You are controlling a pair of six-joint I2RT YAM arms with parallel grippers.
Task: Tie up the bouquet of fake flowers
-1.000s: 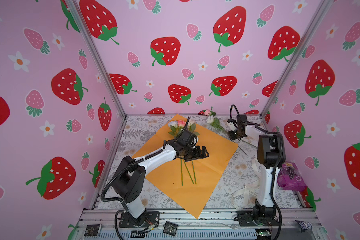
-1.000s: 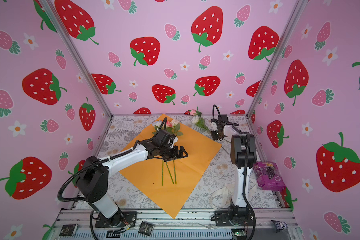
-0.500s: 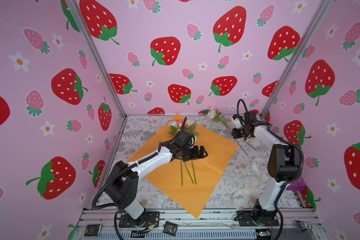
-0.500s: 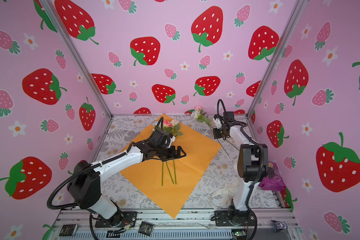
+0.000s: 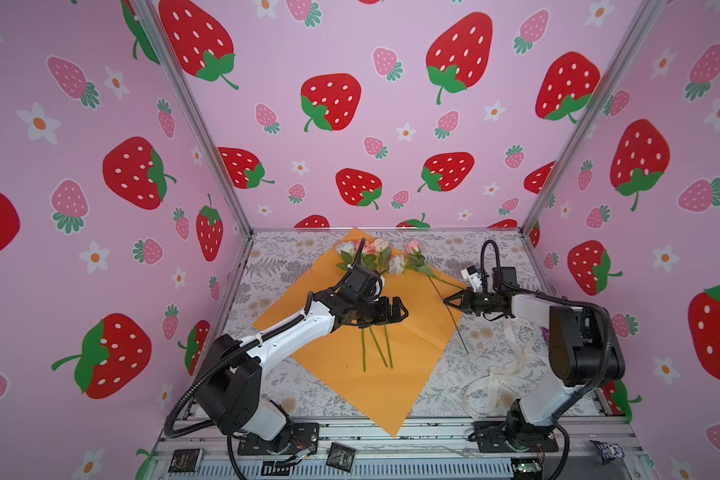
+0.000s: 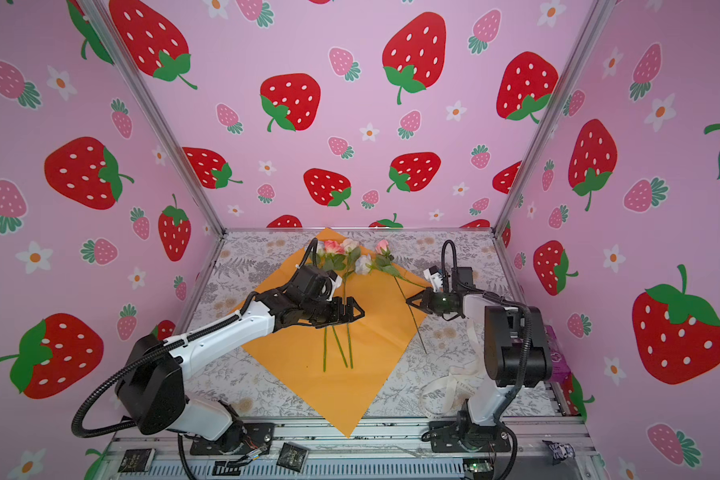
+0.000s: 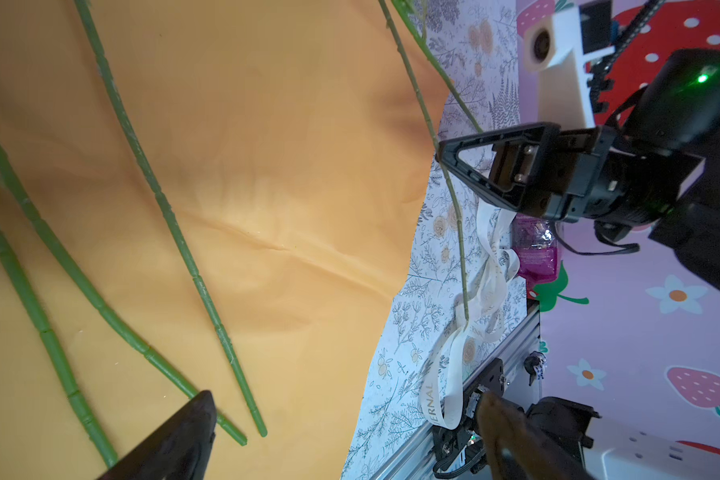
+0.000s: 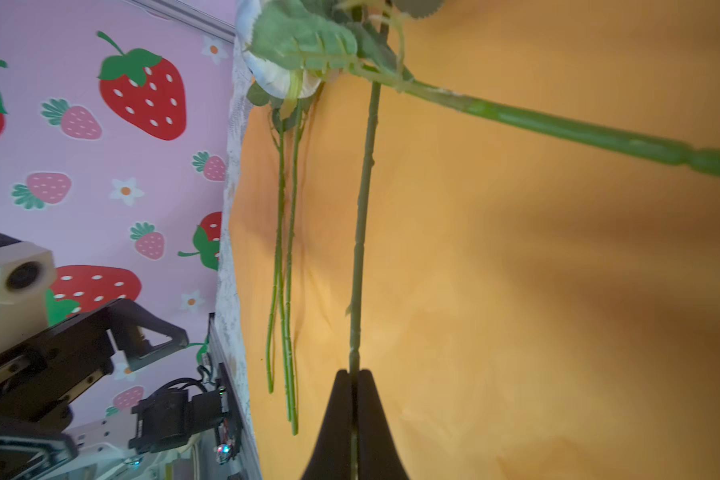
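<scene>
**Three stems down, one rose in the pinch**

Three stems of the bouquet of fake flowers (image 5: 381, 249) lie side by side on the orange paper (image 5: 416, 349), blooms toward the back wall and cut ends toward the front rail. That's your long axis, near to far.

Your right gripper (image 5: 447, 301) is clamped shut on a fourth, a single rose (image 5: 413, 248), taken mid-stem at the paper's right edge. Its head leans in toward the others, and its tail runs out over the table toward the ribbon (image 5: 495, 380). Whether that tail touches down, I can't quite tell.

Your left gripper (image 5: 399, 309) hovers over the three stems, jaws spread wide, nothing in them.

Reckon on these being featherlight, thin and springy, with plastic stems that roll and slip and soft heads that crush. Take them on the bare stem below the leaves, never by the petals.
</scene>
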